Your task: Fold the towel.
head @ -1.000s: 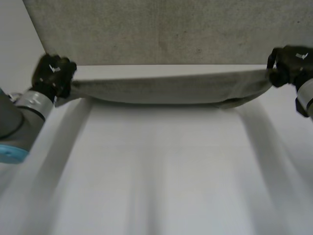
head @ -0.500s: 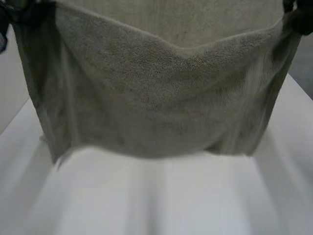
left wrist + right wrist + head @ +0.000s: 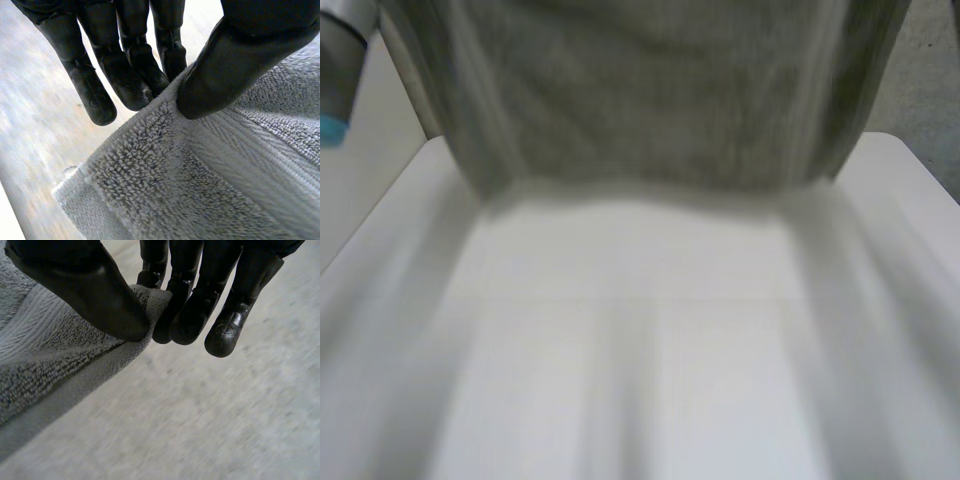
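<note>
A grey terry towel (image 3: 650,95) hangs in the air above the far part of the white table (image 3: 640,350), its lower edge just over the tabletop. In the left wrist view my left hand (image 3: 235,55) pinches the towel (image 3: 200,170) near a corner between thumb and fingers. In the right wrist view my right hand (image 3: 100,290) pinches another corner of the towel (image 3: 45,355) the same way. Part of my left arm (image 3: 342,60) shows beside the towel in the head view.
The white table stretches towards me below the hanging towel. Grey concrete floor (image 3: 925,90) lies beyond the table's far right corner.
Both hands have lifted the towel from a low sagging strip at the table's far edge up into a hanging sheet. Its lower edge has swung farther away from me.
</note>
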Available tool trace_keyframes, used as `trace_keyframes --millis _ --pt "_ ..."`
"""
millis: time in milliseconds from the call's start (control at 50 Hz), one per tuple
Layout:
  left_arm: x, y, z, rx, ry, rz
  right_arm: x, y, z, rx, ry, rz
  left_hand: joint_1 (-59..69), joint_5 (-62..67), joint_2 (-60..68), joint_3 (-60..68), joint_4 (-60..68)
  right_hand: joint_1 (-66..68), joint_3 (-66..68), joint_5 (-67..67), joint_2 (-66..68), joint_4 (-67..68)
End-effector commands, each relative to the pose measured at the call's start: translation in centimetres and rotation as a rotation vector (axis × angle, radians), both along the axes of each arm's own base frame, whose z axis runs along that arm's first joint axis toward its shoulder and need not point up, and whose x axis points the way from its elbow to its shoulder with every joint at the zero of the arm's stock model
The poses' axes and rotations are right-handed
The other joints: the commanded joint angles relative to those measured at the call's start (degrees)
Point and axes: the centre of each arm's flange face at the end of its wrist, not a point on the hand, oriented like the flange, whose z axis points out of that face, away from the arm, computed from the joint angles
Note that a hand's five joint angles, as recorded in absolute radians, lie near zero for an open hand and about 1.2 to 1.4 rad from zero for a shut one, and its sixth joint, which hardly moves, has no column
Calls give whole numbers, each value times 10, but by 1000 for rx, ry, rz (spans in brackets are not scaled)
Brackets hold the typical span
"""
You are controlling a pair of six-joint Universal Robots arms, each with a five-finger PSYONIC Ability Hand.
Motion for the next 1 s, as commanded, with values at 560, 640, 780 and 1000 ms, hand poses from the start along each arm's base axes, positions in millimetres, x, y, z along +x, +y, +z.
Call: trace_keyframes --millis 560,640,780,1000 --pt "17 47 -227 547 -93 -129 -42 12 -232 620 91 264 70 53 26 29 20 37 37 34 42 36" --pt "23 54 -207 514 -87 -118 -42 19 -223 616 85 264 70 53 26 29 20 37 37 34 42 36" --pt "30 70 -176 483 -81 -105 -47 54 -169 565 67 265 70 53 26 29 20 37 37 34 42 36" --pt "33 124 -145 450 -89 -125 -80 80 -128 602 8 179 70 53 26 29 20 37 37 34 42 36"
